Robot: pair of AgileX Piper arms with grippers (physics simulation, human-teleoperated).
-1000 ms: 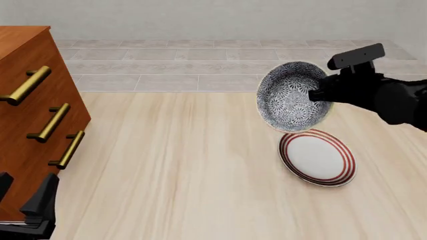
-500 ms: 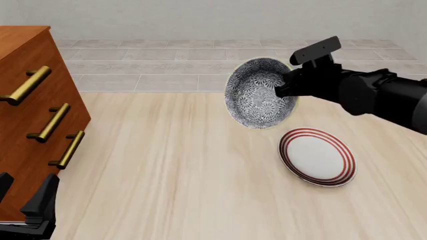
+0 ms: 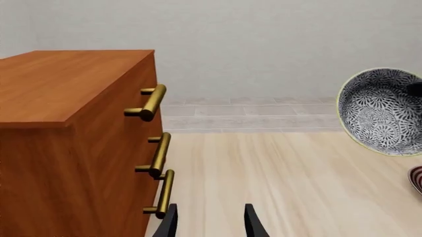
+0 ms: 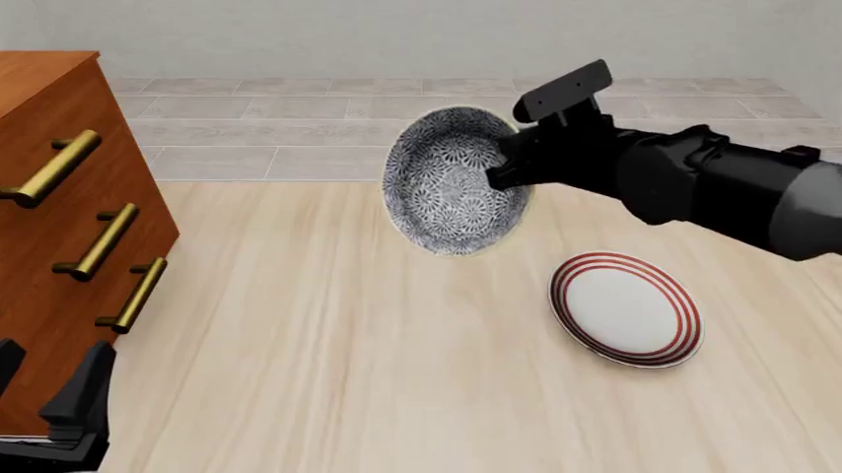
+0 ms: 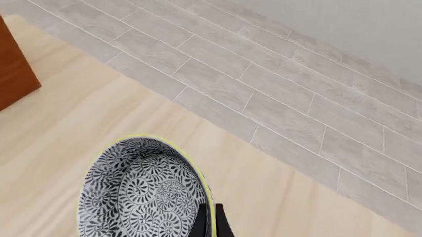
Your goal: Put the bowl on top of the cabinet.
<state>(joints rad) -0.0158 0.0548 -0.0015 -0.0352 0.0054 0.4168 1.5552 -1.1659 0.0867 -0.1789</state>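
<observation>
Right gripper (image 4: pixel 507 169) is clamping the bowl (image 4: pixel 455 181) by its rim; in the right wrist view we are seeing the two fingers (image 5: pixel 197 224) closed on either side of the pale rim, one inside and one outside. We are reading the bowl as held off the table (image 4: pixel 369 374), tipped so its patterned interior is facing the left of the front frame. It is sitting upper centre of that frame, above and left of the red-ringed plate (image 4: pixel 626 308), which is lying flat on the wood, apart from the bowl. We are noting the cabinet (image 4: pixel 59 236) along the left edge of the frame, well apart from the bowl, its three brass handles (image 4: pixel 95 241) facing right. Left gripper (image 3: pixel 209 224) is resting low at the lower left corner beside the cabinet, its fingers parted with nothing between them.
</observation>
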